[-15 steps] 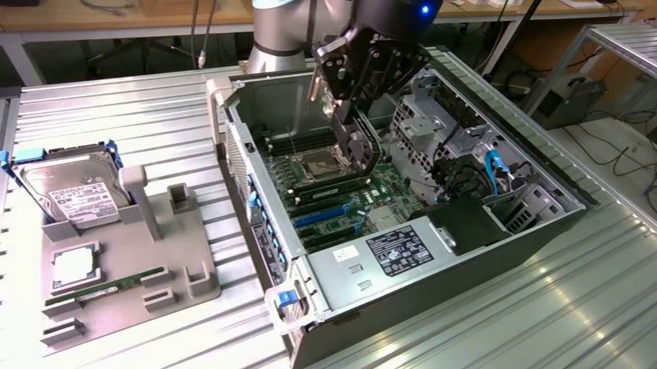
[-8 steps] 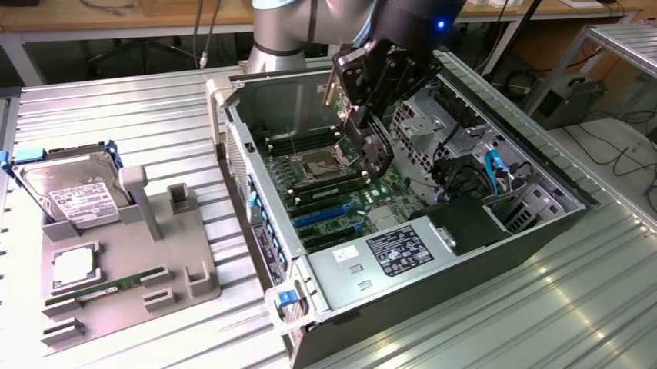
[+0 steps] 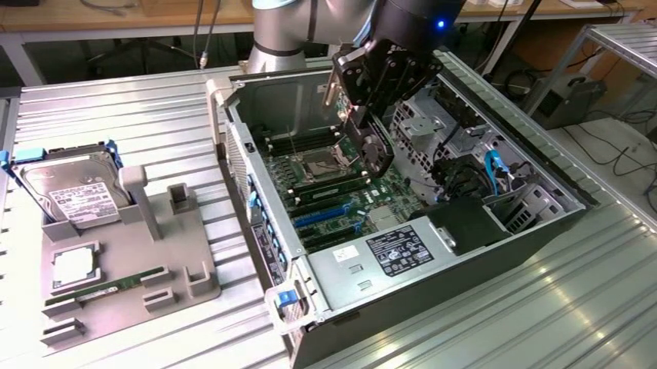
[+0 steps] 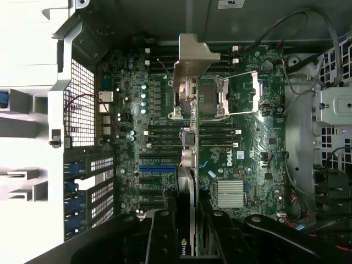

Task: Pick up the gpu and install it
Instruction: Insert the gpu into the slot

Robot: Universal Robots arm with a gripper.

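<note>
The gpu (image 3: pixel 374 152), a thin dark card, hangs edge-down inside the open computer case (image 3: pixel 269 265), above the motherboard (image 3: pixel 385 196) near the CPU socket. My gripper (image 3: pixel 361 123) is shut on its upper part. In the wrist view the gpu (image 4: pixel 193 63) appears edge-on, its silvery bracket at the far end, and the card runs back between my black fingers (image 4: pixel 162 234). Seen from the wrist, the blue expansion slots (image 4: pixel 157 169) on the board lie to one side of the card. The card is clear of the board.
On the exterior view's left, a grey holder tray (image 3: pixel 169 257) carries a silver hard drive (image 3: pixel 72 192), a square chip (image 3: pixel 74 265) and a green memory stick (image 3: pixel 108 288). Inside the case, drive cages and cables (image 3: pixel 482 173) crowd the side on the exterior view's right.
</note>
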